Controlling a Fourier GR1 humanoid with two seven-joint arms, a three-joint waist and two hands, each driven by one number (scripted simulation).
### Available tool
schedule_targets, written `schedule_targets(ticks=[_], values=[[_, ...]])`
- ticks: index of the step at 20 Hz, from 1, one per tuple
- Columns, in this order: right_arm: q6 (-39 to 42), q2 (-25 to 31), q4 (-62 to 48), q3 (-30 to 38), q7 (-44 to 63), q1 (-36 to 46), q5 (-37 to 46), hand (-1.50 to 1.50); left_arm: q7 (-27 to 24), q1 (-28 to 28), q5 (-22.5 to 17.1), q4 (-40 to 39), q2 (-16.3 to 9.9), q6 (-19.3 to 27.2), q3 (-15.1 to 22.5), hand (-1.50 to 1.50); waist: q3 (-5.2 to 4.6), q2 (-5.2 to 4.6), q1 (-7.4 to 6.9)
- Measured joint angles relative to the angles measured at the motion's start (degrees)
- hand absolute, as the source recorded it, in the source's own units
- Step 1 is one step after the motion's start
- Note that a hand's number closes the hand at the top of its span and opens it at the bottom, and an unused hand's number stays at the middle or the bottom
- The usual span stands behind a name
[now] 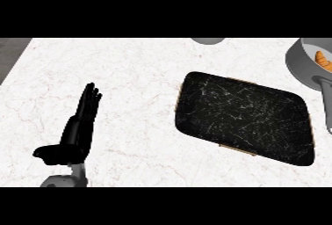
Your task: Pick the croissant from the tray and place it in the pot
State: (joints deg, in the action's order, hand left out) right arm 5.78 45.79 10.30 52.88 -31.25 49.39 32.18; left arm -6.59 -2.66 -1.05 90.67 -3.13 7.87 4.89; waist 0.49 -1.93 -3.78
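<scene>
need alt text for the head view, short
An orange croissant lies inside a grey pot at the right edge of a white marble counter. A black tray sits mid-counter, and the robot's left hand rests open at lower left.

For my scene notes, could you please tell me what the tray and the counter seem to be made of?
The rectangular black tray looks like dark stone or slate, matt, with fine pale scratch-like veins. The white counter top looks like polished marble, with faint reddish-grey veining. Neither is certain from looks alone.
</scene>
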Motion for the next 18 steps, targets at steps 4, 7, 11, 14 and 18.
schedule_targets(ticks=[4,7,11,14,18], values=[[2.7,2.6,-0.2,1.1,-1.2,-1.3,-1.2,-1.50,0.1,-0.1,-0.1,0.0,0.1,-0.1,0.1,0.00,0.04,-0.10,-0.08],[3.6,3.9,-0.2,1.7,-2.4,-2.7,-1.9,-1.50,-0.1,0.0,-0.2,0.1,0.2,-0.2,0.1,0.00,0.07,-0.11,-0.16],[4.5,5.3,-0.4,2.6,-3.5,-4.5,-2.7,-1.50,0.4,-0.1,-0.1,0.5,0.2,0.0,0.1,0.00,0.12,-0.15,-0.19],[4.5,6.4,-0.6,4.1,-3.6,-5.4,-4.2,-1.50,0.3,0.2,0.1,0.5,0.5,0.0,0.4,0.00,0.17,-0.17,-0.15],[3.9,7.6,-0.9,6.1,-3.3,-6.3,-6.0,-1.50,0.1,0.5,0.4,0.8,0.7,0.3,0.7,0.00,0.23,-0.26,-0.35]])
